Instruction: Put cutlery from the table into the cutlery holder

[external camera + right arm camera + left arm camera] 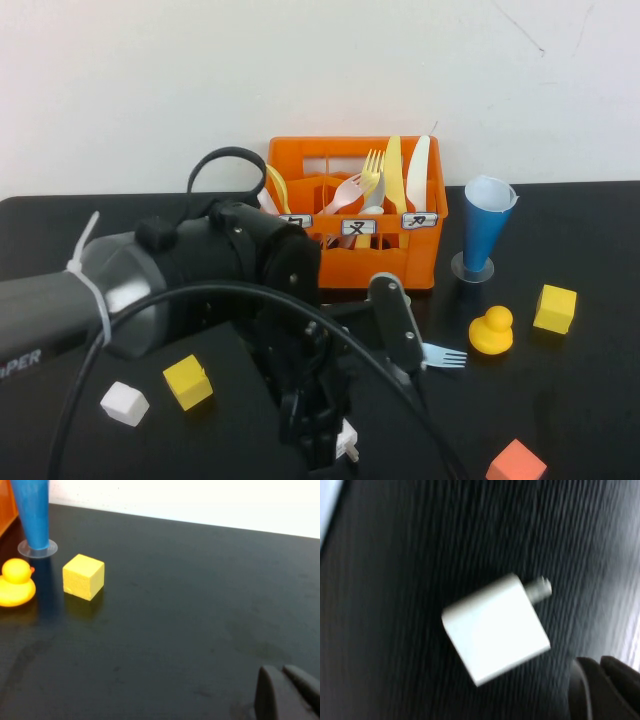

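Reaching low over the table's (590,420) near edge, the left gripper (335,440) has its jaws closed, nothing between them; a white adapter (495,630) lies on the table right below it. Blue fork (445,356) lies flat beside the left arm, tines toward the duck (492,331). Holder (355,255) stands behind, already carrying several pieces of cutlery. Right gripper (287,692) sits low at the far right, fingers together and empty.
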